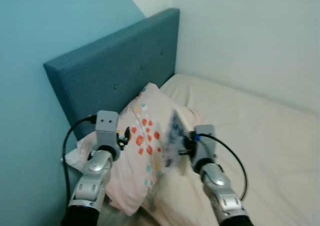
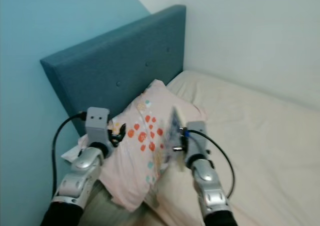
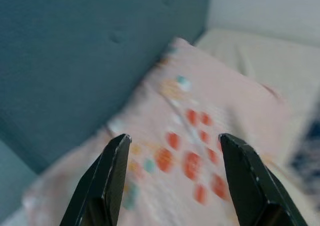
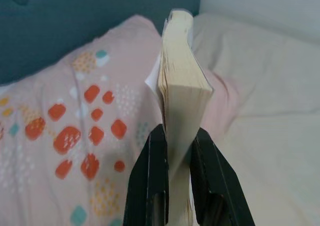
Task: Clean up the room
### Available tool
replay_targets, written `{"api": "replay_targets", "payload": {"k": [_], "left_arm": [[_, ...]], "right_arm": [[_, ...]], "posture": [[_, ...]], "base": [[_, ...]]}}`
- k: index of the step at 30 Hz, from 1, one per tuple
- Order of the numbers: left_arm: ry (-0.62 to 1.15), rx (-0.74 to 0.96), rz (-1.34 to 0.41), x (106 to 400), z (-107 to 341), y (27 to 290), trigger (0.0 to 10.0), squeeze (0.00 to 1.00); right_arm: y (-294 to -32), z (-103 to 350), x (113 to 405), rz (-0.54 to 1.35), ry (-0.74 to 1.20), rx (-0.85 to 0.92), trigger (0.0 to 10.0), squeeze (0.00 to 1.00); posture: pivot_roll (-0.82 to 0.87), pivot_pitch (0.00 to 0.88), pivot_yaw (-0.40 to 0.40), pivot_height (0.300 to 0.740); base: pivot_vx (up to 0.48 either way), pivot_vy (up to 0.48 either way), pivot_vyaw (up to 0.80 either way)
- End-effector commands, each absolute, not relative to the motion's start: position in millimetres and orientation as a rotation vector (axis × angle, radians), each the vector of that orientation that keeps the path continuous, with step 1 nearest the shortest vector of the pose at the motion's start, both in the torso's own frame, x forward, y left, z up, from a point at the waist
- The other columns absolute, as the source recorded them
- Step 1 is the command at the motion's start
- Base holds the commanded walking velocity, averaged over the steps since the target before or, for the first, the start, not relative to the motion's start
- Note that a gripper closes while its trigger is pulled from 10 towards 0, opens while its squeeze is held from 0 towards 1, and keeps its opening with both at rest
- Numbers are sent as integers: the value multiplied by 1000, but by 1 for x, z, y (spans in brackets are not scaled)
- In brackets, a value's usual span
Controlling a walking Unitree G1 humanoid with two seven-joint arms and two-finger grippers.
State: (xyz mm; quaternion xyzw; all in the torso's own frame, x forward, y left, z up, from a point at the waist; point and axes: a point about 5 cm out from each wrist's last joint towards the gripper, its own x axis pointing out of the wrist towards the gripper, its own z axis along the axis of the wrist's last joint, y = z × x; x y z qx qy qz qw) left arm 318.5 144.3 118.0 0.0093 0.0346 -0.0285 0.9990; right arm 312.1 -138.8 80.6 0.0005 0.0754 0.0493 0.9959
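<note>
The right gripper [image 4: 172,186] pinches a book [image 4: 181,91] to lift it off the pillow [image 1: 142,146] at the bed's [image 1: 270,151] head end, while the left gripper [image 3: 175,181] waits spread wide.

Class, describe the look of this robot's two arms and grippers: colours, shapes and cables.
Both arms are silver, jointed metal with grey box-shaped wrist blocks. A black cable loops from each wrist. The left gripper and right gripper each have two long black tapering fingers.
</note>
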Motion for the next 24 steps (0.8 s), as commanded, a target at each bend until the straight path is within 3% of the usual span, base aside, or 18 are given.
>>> {"api": "replay_targets", "payload": {"k": [1, 7, 10, 11, 15, 20, 24], "left_arm": [[85, 28, -43, 316, 113, 148, 10000, 0], [82, 30, -40, 316, 113, 149, 10000, 0], [83, 33, -43, 316, 113, 150, 10000, 0], [88, 45, -57, 315, 112, 150, 10000, 0], [120, 67, -120, 313, 105, 147, 10000, 0], [172, 33, -153, 307, 93, 146, 10000, 0], [187, 40, -177, 305, 89, 145, 10000, 0]], "right_arm": [[-130, 81, 311, 129, 142, 18, 10000, 0], [-129, 82, 311, 134, 144, 28, 10000, 0], [-127, 69, 308, 245, 266, -117, 10000, 0], [-132, 59, 305, 324, 360, -237, 10000, 0], [-142, 62, 306, 352, 386, -214, 10000, 0], [-154, 59, 305, 205, 390, -165, 10000, 0], [-147, 54, 297, 240, 434, -101, 10000, 0]], "posture": [[15, 0, -26, 740], [13, 0, -25, 740], [9, 0, -23, 740], [9, 0, -22, 740], [5, 0, -25, 740], [1, 0, -27, 740], [-6, 2, -24, 740]], "base": [[0, 0, 0], [0, 0, 0], [0, 0, 0], [0, 0, 0], [0, 0, 0], [0, 0, 0], [0, 0, 0]]}}
